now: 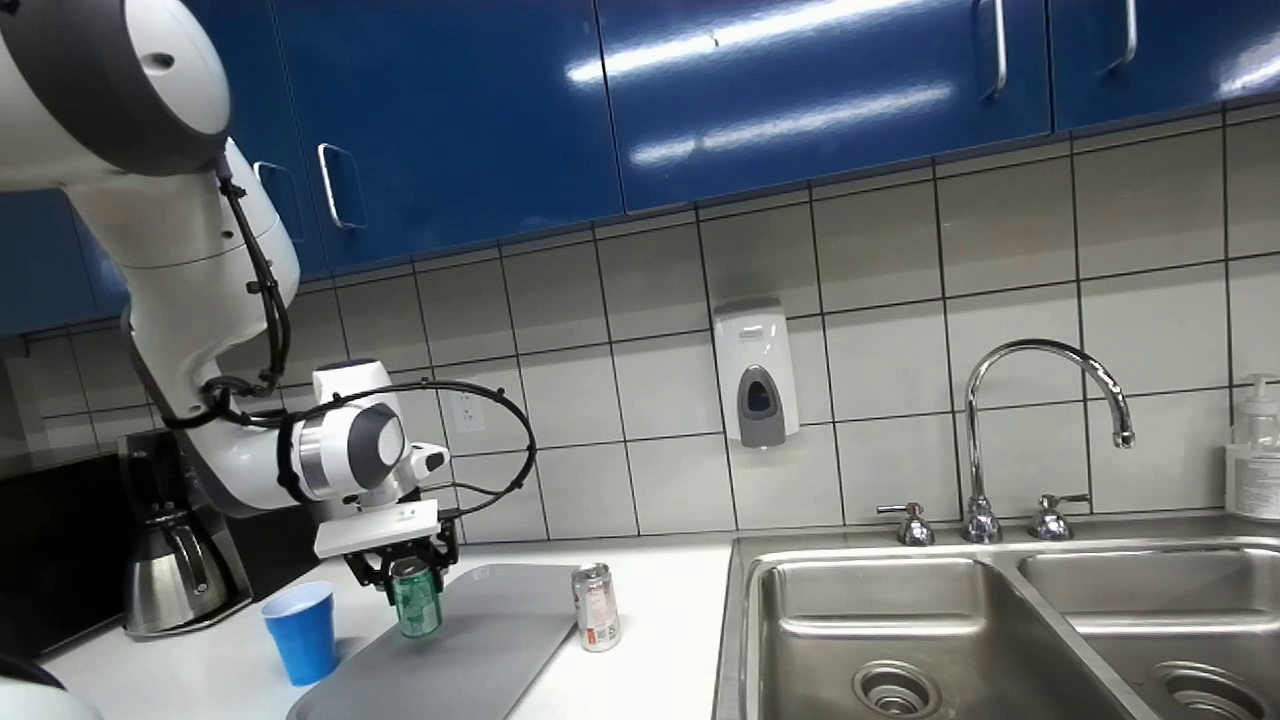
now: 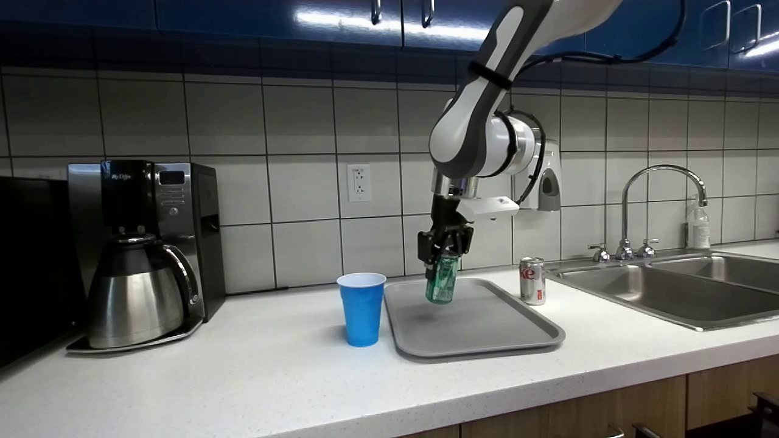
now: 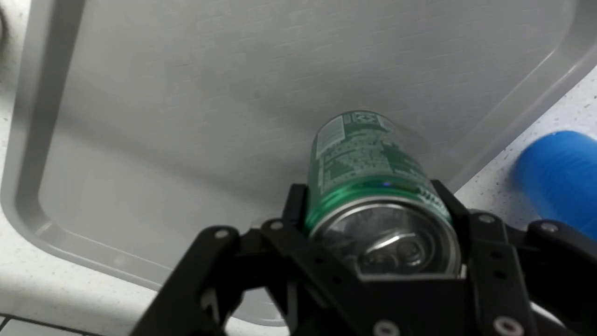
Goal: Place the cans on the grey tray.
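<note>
My gripper (image 1: pixel 412 572) is shut on the green can (image 2: pixel 442 281), with a black finger on each side near its top. The can is slightly tilted, bottom down, over the grey tray (image 2: pixel 481 334); I cannot tell if its bottom touches. In the wrist view, the gripper (image 3: pixel 368 189) holds the green can (image 3: pixel 361 154), with the grey tray (image 3: pixel 177 116) beneath. The silver can with a pinkish-red label (image 1: pixel 597 610) stands upright on the counter beside the tray's edge, on the sink side; it also shows in an exterior view (image 2: pixel 532 281).
A blue cup (image 2: pixel 363 313) stands upright on the counter beside the tray, opposite the silver can; the wrist view shows the cup (image 3: pixel 562 177) too. A steel double sink (image 1: pixel 745 620) lies beyond the silver can. A coffee maker (image 2: pixel 207 243) stands past the cup. A tiled wall runs behind.
</note>
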`<state>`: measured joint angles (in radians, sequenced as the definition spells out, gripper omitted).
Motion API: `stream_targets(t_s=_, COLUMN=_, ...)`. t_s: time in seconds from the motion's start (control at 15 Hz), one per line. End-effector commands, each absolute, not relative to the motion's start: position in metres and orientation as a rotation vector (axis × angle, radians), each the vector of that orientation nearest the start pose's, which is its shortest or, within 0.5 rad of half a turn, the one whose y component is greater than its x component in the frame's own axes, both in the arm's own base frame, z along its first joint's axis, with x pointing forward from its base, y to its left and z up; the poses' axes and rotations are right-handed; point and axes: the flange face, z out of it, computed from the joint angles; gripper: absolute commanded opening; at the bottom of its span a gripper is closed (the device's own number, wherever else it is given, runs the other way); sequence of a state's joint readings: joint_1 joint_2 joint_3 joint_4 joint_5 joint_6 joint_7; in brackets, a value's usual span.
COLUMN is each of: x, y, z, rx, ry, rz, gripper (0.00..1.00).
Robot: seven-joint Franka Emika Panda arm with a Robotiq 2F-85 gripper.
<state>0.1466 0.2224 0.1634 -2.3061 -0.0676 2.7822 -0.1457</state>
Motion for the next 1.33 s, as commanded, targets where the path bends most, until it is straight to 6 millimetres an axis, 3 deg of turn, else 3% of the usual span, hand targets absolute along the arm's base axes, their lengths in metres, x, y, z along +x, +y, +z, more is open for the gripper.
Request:
stream_targets(t_s=0.0, x=0.524, y=0.176, z=0.281, rx=-2.984, ry=-0.847, rz=-0.4, gripper=0.39)
stream_targets(t_s=1.27, x=0.514, y=0.185, z=0.263, rx=-2.976, ry=-0.937, rz=-0.348, gripper=0.39)
